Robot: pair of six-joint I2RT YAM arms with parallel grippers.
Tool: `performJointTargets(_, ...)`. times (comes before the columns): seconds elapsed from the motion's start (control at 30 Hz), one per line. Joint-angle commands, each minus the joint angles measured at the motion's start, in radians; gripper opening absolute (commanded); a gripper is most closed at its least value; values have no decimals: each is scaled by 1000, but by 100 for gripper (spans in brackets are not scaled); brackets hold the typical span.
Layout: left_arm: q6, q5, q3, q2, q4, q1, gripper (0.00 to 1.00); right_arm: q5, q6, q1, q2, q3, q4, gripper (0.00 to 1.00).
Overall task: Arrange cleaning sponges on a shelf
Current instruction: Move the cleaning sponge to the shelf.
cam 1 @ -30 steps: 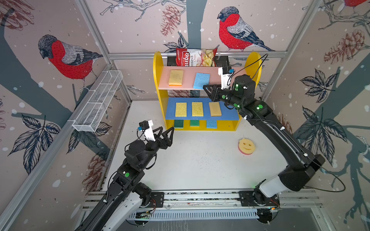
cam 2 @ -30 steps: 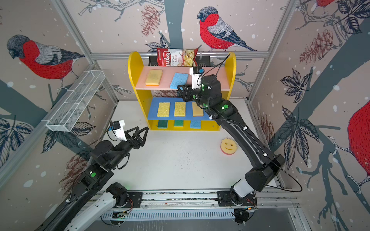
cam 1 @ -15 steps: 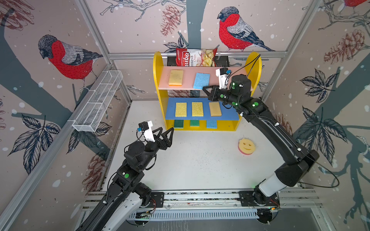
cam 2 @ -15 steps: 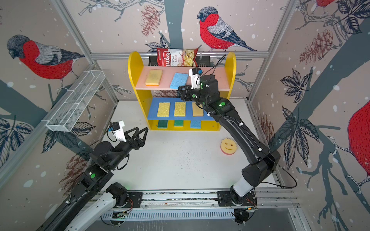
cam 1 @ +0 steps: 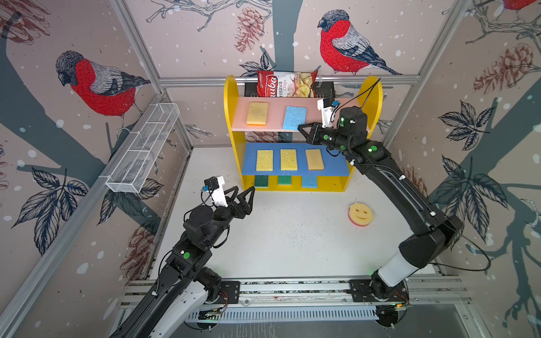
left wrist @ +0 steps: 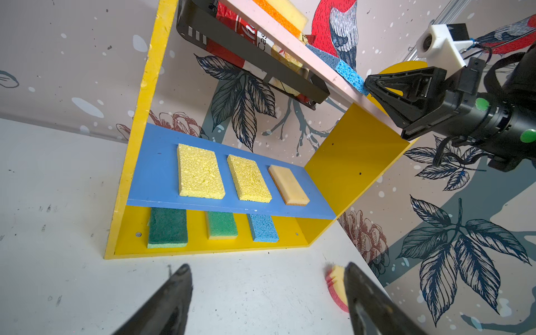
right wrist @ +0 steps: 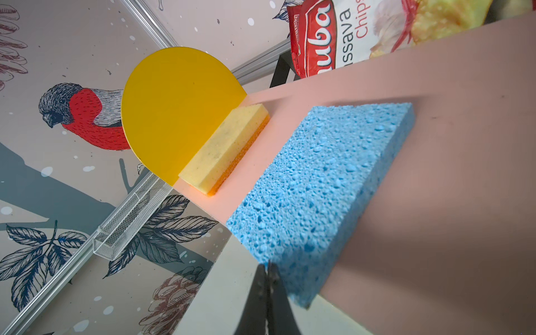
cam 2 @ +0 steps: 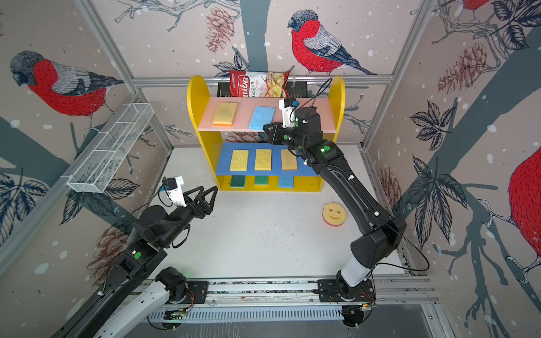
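Note:
The shelf (cam 1: 229, 117) stands at the back. Its pink top board (cam 1: 275, 117) carries a tan-yellow sponge (cam 1: 257, 113) and a light blue sponge (cam 1: 294, 117) whose front edge overhangs. Three yellow sponges (cam 1: 288, 159) lie on the blue middle board. Two green sponges (cam 1: 261, 181) and a blue one (cam 1: 309, 181) sit on the base. A smiley sponge (cam 1: 360, 214) lies on the table. My right gripper (cam 1: 300, 128) (right wrist: 266, 265) is shut and empty, its tip at the light blue sponge's (right wrist: 319, 185) front edge. My left gripper (cam 1: 244, 191) (left wrist: 266, 268) hovers open and empty before the shelf.
A red chips bag (cam 1: 287, 85) sits in a black tray behind the shelf top. A white wire-mesh basket (cam 1: 143, 149) hangs on the left wall. White tabletop (cam 1: 292, 234) spreads between the arms, with a metal rail along the front.
The right arm's elbow has drawn slightly left while its shut tip stays at the light blue sponge's front edge. The left arm and all sponges are unmoved.

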State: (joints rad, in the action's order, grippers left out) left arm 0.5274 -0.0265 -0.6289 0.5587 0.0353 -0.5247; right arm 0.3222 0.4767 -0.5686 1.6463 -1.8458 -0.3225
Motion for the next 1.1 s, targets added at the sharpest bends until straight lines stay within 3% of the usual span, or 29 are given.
performJointTargets(0.0,9,3,1,1,-25,3,81,21,14,7,13,-18,30,0)
performJointTargets(1.07,3,3,-8,6,-24,4,81,43,31,39,53,-63,14,0)
